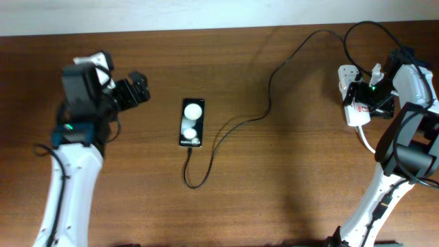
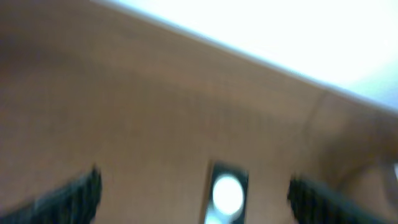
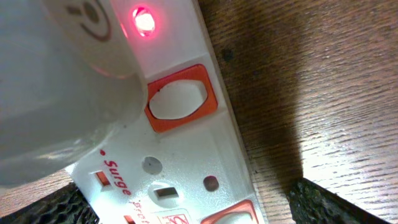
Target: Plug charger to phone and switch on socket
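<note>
Both spread wide, empty: left gripper (image 1: 137,88) upper left, right gripper (image 1: 360,103) over socket (image 3: 186,149), lamp (image 3: 144,20) red. Risk: bumping it tugs charger (image 1: 269,89) from phone (image 1: 193,123), frame ctr.

We see a brown wooden desk (image 1: 288,178). A small black phone with two round white spots on its glass (image 1: 193,123) lies flat near the middle. A long thin black cable (image 1: 269,89) meets the phone's bottom end, makes a loop below it, then runs up and away to the right. There a long white power strip (image 1: 345,77) lies, with the right arm's black gripper (image 1: 362,103) over it. The left arm's black gripper (image 1: 142,89) is left of the phone, well apart from it.
</note>
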